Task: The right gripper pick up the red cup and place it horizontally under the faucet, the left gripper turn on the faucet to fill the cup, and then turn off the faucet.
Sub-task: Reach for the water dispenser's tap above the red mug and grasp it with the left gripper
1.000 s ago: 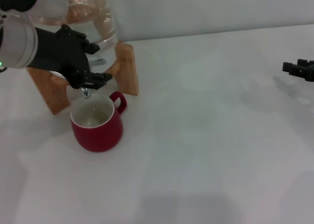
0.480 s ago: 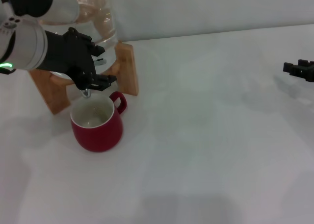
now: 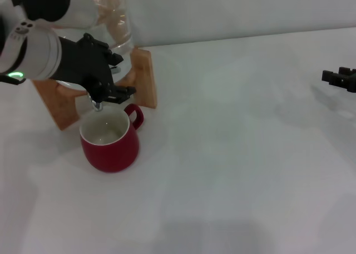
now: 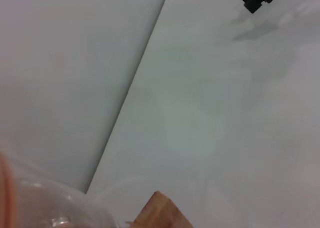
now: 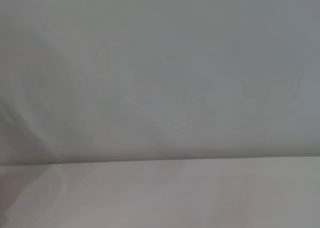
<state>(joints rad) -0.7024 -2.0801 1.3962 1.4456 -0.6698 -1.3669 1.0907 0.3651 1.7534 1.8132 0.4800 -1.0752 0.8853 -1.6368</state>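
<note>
One red cup (image 3: pixel 109 139) just below left claw (image 3: pixel 114 76)

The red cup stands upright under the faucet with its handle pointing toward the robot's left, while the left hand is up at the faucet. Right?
Not quite. In the head view the cup's handle points toward the robot's right, not its left. The rest holds: the cup stands upright under the faucet, and the left hand is at the faucet.
</note>
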